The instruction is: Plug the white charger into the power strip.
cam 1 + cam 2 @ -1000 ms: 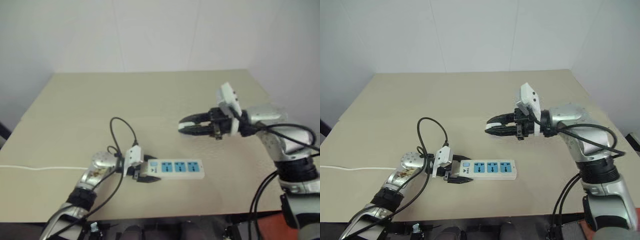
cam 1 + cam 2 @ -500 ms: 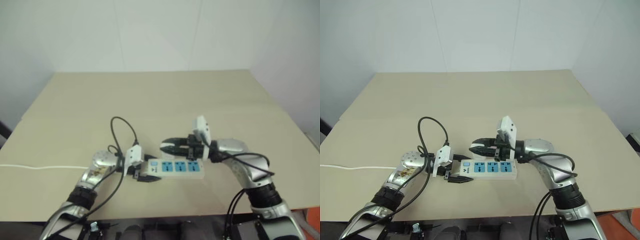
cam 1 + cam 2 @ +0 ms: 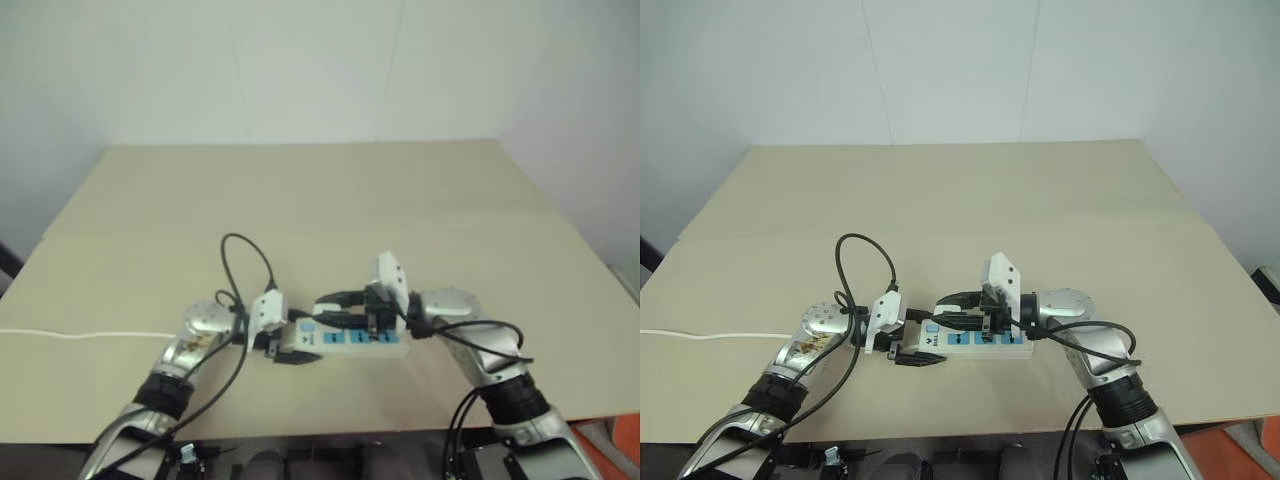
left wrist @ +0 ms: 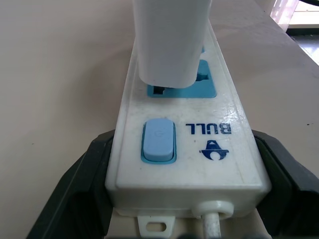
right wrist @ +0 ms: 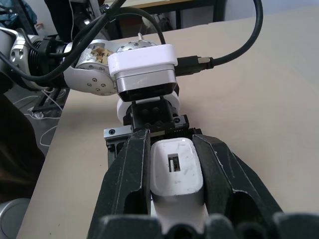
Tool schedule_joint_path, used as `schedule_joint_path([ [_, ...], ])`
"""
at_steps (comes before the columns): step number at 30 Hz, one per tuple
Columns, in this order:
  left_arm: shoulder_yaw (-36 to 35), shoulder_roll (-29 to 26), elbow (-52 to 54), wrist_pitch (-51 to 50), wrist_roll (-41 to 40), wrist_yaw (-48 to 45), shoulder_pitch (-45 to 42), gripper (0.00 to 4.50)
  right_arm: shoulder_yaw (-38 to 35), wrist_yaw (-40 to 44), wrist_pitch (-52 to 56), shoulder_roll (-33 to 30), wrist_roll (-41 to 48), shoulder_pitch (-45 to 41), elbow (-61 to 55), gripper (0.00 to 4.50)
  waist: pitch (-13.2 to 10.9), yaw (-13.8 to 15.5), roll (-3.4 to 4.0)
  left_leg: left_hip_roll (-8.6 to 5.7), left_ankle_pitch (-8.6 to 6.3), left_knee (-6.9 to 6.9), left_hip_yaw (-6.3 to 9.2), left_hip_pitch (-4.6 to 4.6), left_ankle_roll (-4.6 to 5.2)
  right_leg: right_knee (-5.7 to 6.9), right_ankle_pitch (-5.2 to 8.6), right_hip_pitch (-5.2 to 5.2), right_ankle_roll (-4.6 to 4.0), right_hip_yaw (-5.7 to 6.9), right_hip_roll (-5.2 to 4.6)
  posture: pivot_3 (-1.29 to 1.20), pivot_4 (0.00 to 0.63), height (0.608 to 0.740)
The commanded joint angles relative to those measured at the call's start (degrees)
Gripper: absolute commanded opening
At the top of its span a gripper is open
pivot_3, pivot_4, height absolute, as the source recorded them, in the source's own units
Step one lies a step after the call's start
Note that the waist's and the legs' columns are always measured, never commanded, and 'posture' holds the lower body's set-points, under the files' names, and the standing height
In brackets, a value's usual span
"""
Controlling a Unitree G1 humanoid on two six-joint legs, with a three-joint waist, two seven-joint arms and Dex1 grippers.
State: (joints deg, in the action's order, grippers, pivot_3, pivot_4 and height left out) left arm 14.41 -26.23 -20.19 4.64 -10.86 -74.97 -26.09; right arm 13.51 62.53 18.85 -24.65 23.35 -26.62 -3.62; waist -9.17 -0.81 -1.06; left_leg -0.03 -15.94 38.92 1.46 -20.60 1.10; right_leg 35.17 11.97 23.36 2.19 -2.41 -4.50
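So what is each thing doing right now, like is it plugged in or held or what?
white charger: held between the right gripper's fingers, sitting over the socket next to the switch; whether it is pushed fully in, I cannot tell.
power strip: lying flat on the table, its switch end gripped on both sides.
left gripper: fingers spread around the strip's switch end.
right gripper: shut on the charger.
table: holding the strip.

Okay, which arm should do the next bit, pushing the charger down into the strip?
The right. The right gripper already clamps the small white cube-like charger directly above the first blue socket of the long white plastic power strip. The left gripper grips the strip's switch end, so it probably best just braces.
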Motion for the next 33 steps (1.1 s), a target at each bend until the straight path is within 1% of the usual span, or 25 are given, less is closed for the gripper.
schedule_joint_path([
  [1,0.65,-1.37,-0.15,-0.99,1.54,-0.10,0.75,3.30,-0.70,0.21,-1.87,0.39,-0.92,-0.92,1.79,1.20,0.00,-0.01,0.00,0.00,0.00,0.00,0.00,0.02,0.00,0.00,0.00,-0.02,0.00,0.00,0.00,0.00,0.150,0.740],
  [11,0.87,-1.37,0.29,-1.44,1.48,-0.28,0.81,3.30,-1.46,0.26,-2.05,0.41,-0.85,-1.22,2.94,1.20,0.00,-0.03,0.00,0.02,0.00,-0.01,0.00,0.05,0.00,-0.01,0.00,-0.04,0.00,0.00,0.02,0.00,0.150,0.740],
  [25,0.76,-1.66,0.17,-1.39,1.55,-0.12,0.73,3.30,-0.52,1.00,1.20,-1.01,0.39,2.37,-1.42,1.20,0.00,-0.01,0.00,0.02,0.00,-0.04,0.02,0.01,0.00,-0.08,0.01,-0.02,0.01,0.01,0.02,0.00,0.150,0.740],
  [33,0.59,-1.71,0.13,-1.33,1.58,0.08,0.72,3.30,0.07,1.08,-0.47,-0.16,-1.11,2.85,3.31,1.20,0.00,-0.01,0.00,0.02,0.00,-0.05,0.02,0.00,0.00,-0.09,0.01,-0.02,0.01,0.01,0.03,0.00,0.150,0.740],
])
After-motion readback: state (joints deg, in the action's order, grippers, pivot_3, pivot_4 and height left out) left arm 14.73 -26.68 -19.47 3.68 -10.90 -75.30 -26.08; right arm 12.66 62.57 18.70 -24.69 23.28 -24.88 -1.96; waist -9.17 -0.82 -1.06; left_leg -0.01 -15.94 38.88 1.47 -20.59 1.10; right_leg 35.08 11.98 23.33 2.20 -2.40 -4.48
